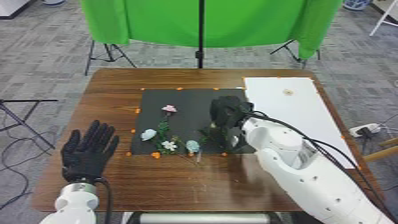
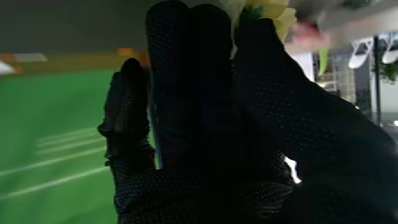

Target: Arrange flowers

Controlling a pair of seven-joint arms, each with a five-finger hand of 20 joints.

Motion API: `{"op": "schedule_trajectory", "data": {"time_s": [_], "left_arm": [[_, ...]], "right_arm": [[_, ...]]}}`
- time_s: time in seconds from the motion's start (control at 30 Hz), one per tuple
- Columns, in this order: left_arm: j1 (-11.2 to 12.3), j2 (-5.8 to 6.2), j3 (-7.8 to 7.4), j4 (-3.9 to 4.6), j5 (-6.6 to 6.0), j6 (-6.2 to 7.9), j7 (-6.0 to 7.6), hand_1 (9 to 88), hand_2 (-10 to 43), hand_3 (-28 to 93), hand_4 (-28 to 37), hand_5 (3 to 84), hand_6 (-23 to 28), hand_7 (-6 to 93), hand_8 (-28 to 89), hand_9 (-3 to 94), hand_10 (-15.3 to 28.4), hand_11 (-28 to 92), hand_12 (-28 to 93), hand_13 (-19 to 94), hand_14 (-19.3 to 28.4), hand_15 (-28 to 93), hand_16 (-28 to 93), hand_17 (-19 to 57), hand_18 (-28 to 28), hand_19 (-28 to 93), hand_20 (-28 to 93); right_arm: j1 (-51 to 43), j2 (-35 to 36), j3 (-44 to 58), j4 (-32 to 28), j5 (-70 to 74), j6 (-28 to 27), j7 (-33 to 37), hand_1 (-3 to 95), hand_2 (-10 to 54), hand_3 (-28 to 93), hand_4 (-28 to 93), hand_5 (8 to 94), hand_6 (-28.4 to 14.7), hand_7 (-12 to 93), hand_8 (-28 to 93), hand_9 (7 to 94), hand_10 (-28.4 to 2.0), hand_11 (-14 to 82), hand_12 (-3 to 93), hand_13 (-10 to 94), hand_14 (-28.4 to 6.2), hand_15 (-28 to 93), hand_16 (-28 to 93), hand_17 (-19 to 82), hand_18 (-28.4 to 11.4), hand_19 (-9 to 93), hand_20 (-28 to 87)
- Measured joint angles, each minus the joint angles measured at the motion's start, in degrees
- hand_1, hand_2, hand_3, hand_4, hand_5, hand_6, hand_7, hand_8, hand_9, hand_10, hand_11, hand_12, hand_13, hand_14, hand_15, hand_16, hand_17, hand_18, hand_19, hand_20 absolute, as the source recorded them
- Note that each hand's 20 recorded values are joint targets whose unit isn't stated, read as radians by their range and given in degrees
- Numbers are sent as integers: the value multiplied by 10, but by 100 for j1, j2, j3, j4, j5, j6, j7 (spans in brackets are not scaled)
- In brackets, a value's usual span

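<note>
Where the black mat (image 1: 191,99) lies on the brown table (image 1: 133,192), I find the loose flowers set out on its left and middle part. I record a pink flower (image 1: 169,108) toward the mat's far edge, and a pale flower (image 1: 148,134), a white flower (image 1: 169,145) and a light blue flower (image 1: 193,146) toward its near edge. My right hand (image 1: 229,112) is over the mat's right part, thumb against fingers, pinching a yellow flower (image 2: 284,21) at their tips. My left hand (image 1: 87,150) is left of the mat, fingers straight and holding nothing. Right of the mat I note a white sheet (image 1: 293,117).
</note>
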Motion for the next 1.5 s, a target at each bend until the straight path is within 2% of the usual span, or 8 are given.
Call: {"op": "schedule_trajectory", "data": {"time_s": [0.6, 0.8, 0.87, 0.93, 1.03, 1.23, 1.33, 1.5], "left_arm": [[-4, 12, -4, -4, 8, 31, -38, 281, 150, 768, -283, 508, 87, 141, -110, 429, 160, 263, 95, 313, 164, 439, -97, -75, 153, 420, 159], [-5, 8, -4, -4, 8, 30, -61, 281, 147, 768, -283, 508, 88, 140, -110, 429, 160, 264, 94, 312, 164, 440, -97, -74, 152, 418, 158], [-6, 6, -3, -3, 8, 29, -66, 281, 147, 767, -283, 507, 89, 138, -110, 429, 160, 265, 93, 311, 164, 439, -97, -74, 152, 417, 157], [-7, 5, -3, -2, 8, 27, -68, 279, 147, 768, -283, 504, 91, 137, -109, 428, 160, 264, 93, 311, 164, 438, -97, -74, 151, 416, 156], [-6, 3, -2, -2, 8, 26, -66, 276, 147, 770, -283, 501, 96, 133, -108, 427, 161, 263, 92, 310, 164, 438, -97, -76, 151, 414, 156], [-2, 4, 8, -1, -17, -9, -4, 272, 140, 778, -283, 487, 102, 128, -104, 424, 161, 258, 93, 310, 164, 435, -96, -78, 151, 405, 151], [3, 15, 14, 1, -75, -47, 66, 272, 139, 778, -283, 486, 102, 128, -102, 424, 161, 257, 95, 309, 164, 431, -95, -77, 150, 402, 150], [-47, 60, 116, 43, -88, -101, 95, 272, 139, 778, -283, 486, 102, 129, -102, 424, 161, 255, 96, 309, 164, 429, -93, -78, 150, 400, 151]], "right_arm": [[-288, -18, 179, -320, 113, -397, 184, 547, -95, 737, -283, 617, 19, 186, -147, 726, -110, 243, 436, 568, -122, 639, 329, 268, -229, 825, 431], [-412, 13, 339, -668, 408, -506, 430, 462, -95, 840, -283, 575, 11, 179, -144, 589, -153, 433, 264, 517, -148, 716, 239, 266, -236, 835, 434], [-441, 17, 422, -715, 437, -502, 441, 428, -95, 849, -283, 540, 2, 172, -141, 535, -169, 390, 214, 479, -159, 730, 225, 261, -237, 842, 436], [-473, 18, 553, -734, 437, -447, 452, 415, -95, 847, -283, 523, -4, 169, -139, 509, -175, 306, 191, 447, -163, 700, 191, 252, -235, 829, 424], [-473, 21, 780, -646, 368, -55, 525, 393, -95, 849, -283, 477, -19, 170, -140, 408, -188, 142, 153, 363, -165, 456, 112, 210, -226, 739, 352], [45, 23, 1098, 445, 248, 960, 1022, 387, -95, 867, -283, 396, -12, 169, -145, 300, -166, 74, 122, 215, -192, 246, 135, 111, -211, 608, 266], [531, 30, 1117, 1199, 325, 826, 1261, 406, -95, 871, -283, 392, -3, 179, -148, 298, -160, 74, 119, 209, -186, 214, 140, 104, -206, 592, 250], [1192, -35, 1189, 2227, -60, -195, 1266, 439, -95, 899, -283, 395, 8, 195, -160, 296, -147, 82, 115, 240, -173, 222, 157, 137, -210, 648, 268]]}}
